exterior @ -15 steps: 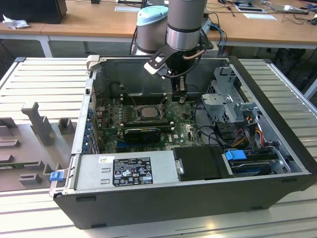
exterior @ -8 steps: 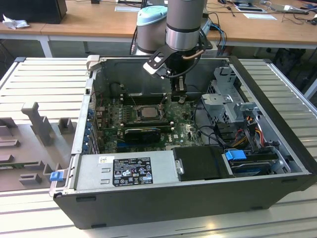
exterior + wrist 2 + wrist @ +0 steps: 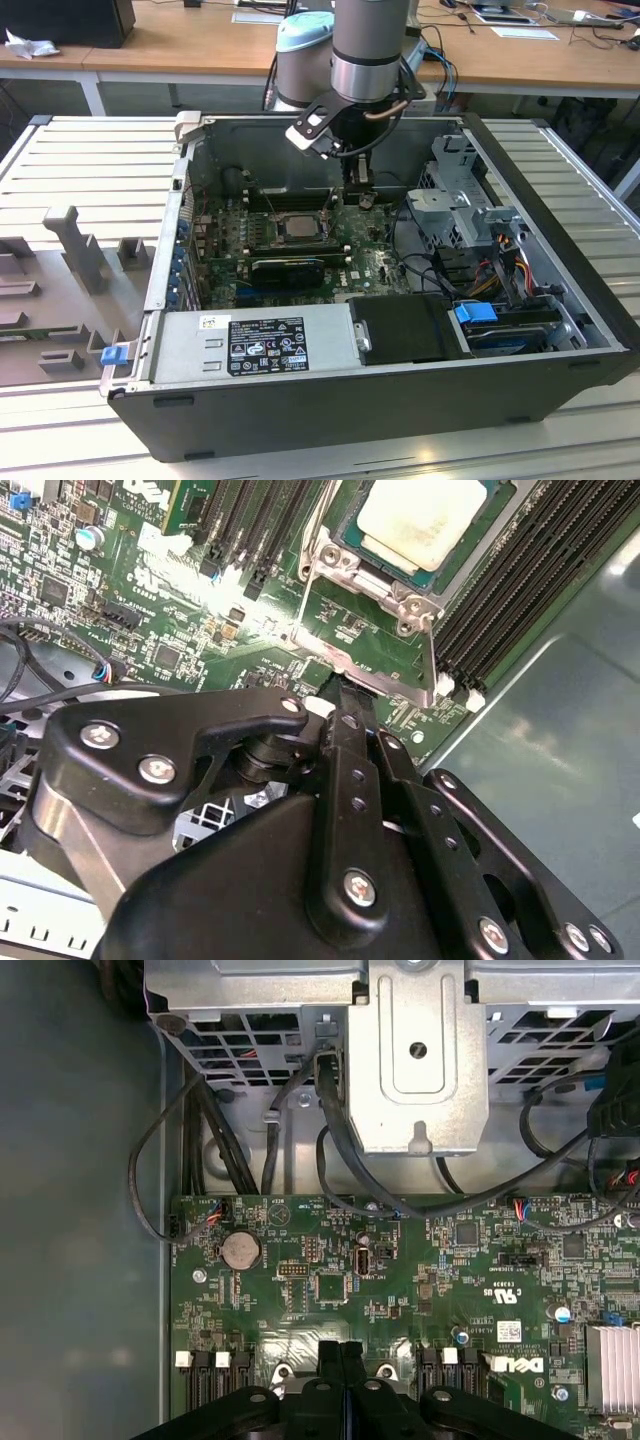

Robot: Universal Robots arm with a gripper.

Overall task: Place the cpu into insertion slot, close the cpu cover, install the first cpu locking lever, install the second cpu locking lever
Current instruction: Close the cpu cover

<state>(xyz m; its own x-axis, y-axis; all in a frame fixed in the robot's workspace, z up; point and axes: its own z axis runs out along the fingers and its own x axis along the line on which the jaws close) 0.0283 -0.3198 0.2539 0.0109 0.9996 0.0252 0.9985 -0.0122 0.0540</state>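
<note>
1. Plainly, we see the cpu [image 3: 425, 520] as a flat square chip with a pale, slightly smudged metal top. It lies seated in the insertion slot [image 3: 345, 540], near the middle of the motherboard [image 3: 330, 1260].
2. We see the cpu cover [image 3: 372, 662] as a thin silvery frame swung off the chip. Green board shows through its square opening, and its free edge points at the gripper.
3. The gripper [image 3: 345, 705] has its fingers clenched together, and we see nothing between them. Their tip is at the cover's free edge; we cannot tell whether it touches.
4. In the exterior view the gripper [image 3: 360, 192] hangs just beside the chip [image 3: 297, 226], toward the case's rear wall.
5. Long black memory slots [image 3: 520, 570] run along the far side of the socket.
6. A coin battery [image 3: 241, 1250] sits near the board's edge, and a finned heatsink [image 3: 612, 1365] near its corner.
7. Beyond that edge stands a grey metal drive cage [image 3: 420, 1060], with black cables [image 3: 200, 1140] looping down from it to the board.
8. A power supply [image 3: 260, 340] fills the front edge of the case [image 3: 400, 420].
</note>
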